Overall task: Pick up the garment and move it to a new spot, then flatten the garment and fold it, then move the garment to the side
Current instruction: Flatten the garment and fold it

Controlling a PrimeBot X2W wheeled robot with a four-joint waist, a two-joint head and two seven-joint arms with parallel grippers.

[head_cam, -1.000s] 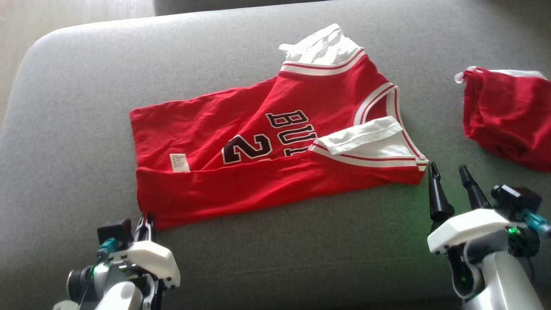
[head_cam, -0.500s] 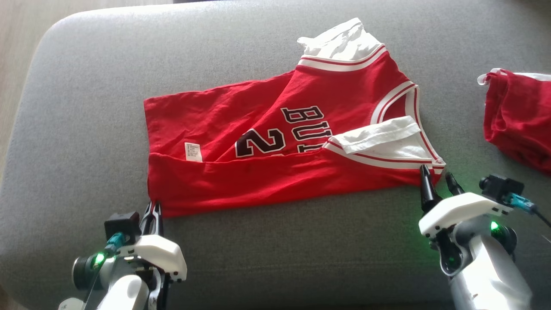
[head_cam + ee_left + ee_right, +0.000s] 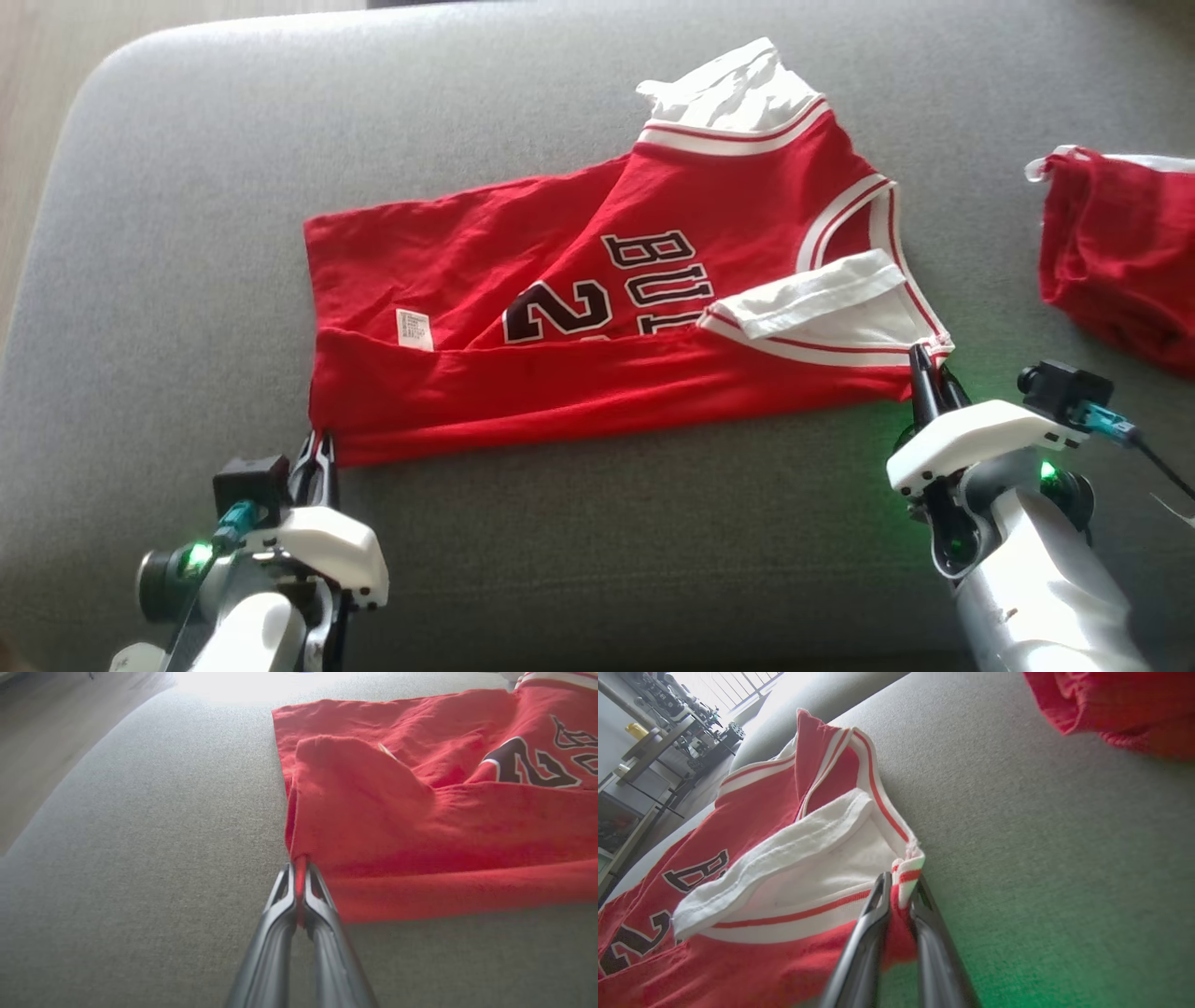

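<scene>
Lying partly folded on a grey upholstered cushion [image 3: 579,560]: one red basketball jersey [image 3: 579,392] with white-and-red striped trim. Black lettering and a numeral show on the front, and the near long edge is turned over onto it. White lining is exposed at the neck and at the near armhole. A small white care label [image 3: 414,329] sits on the red inner face, toward the hem end.

Left gripper [image 3: 321,439]: fingers pressed together on the near hem corner, with a sliver of red cloth pinched between the tips. The corner lies low on the cushion.

Right gripper [image 3: 931,362]: fingers drawn nearly together on the near shoulder corner, with striped trim and red cloth caught between them.

The jersey sits mid-cushion, its near edge running from one gripper to the other.

Second red garment [image 3: 1116,252]: bunched, white-edged, lying well apart on the robot's right.
</scene>
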